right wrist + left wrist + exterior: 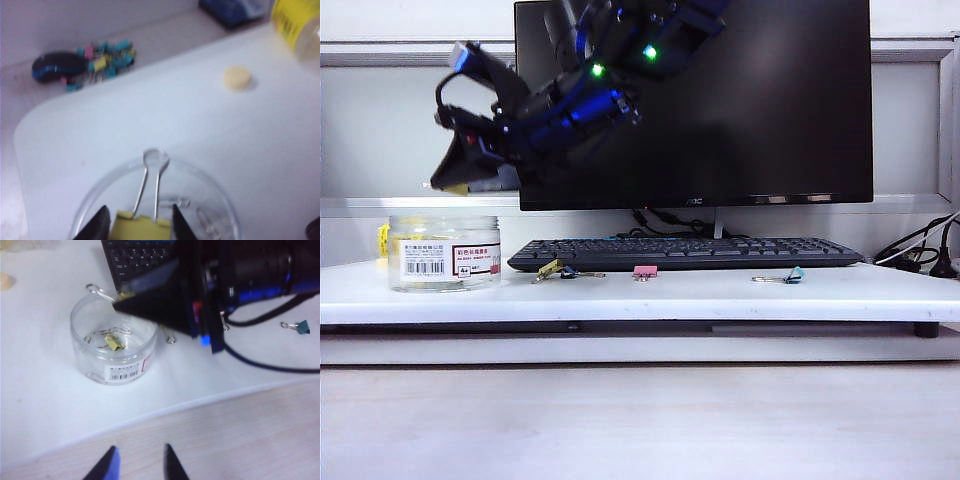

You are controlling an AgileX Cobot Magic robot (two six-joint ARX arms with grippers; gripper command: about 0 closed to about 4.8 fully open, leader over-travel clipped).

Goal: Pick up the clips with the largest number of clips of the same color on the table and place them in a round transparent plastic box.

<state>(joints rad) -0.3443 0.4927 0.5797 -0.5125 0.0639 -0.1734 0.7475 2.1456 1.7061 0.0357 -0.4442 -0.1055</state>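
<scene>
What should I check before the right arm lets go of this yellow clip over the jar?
1. Right gripper above the round transparent plastic box: ok.
2. Yellow clip between its fingers: ok; grip firmness cannot tell.
3. Box upright, open: ok.
4. Earlier yellow clip inside: ok.
5. Left gripper open, away from the box: ok.
6. Another yellow clip by the keyboard remains: not ok.

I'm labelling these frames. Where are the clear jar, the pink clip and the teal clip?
clear jar (445, 253), exterior view, its labelled side wall.
pink clip (645, 271), exterior view, its body.
teal clip (303, 326), left wrist view, its body.
</scene>
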